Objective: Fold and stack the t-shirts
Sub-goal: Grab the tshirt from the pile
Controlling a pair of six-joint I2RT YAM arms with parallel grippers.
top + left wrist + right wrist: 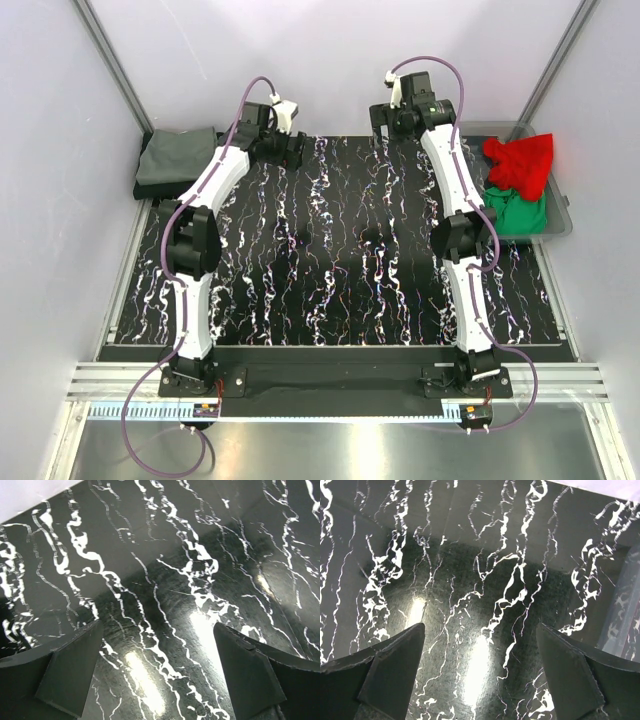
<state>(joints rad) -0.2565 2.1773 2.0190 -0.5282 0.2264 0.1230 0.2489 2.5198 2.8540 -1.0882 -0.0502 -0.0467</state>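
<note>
Four t-shirts are counted: one red t-shirt (pixel 520 160), one green t-shirt (pixel 518 212), one grey-olive t-shirt (pixel 180 155) and one dark t-shirt (pixel 148 191). One bin (pixel 561 228) and one table (pixel 330 290) are seen. Two grippers are counted, the left gripper (pixel 157 672) and the right gripper (pixel 480 672).

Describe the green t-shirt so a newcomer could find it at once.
Go to the right edge of the black marbled table, where a translucent bin sits beside the right arm. Two crumpled shirts lie in it. The green t-shirt is at the bin's near end; its neighbour, farther back, is the red t-shirt.
</note>
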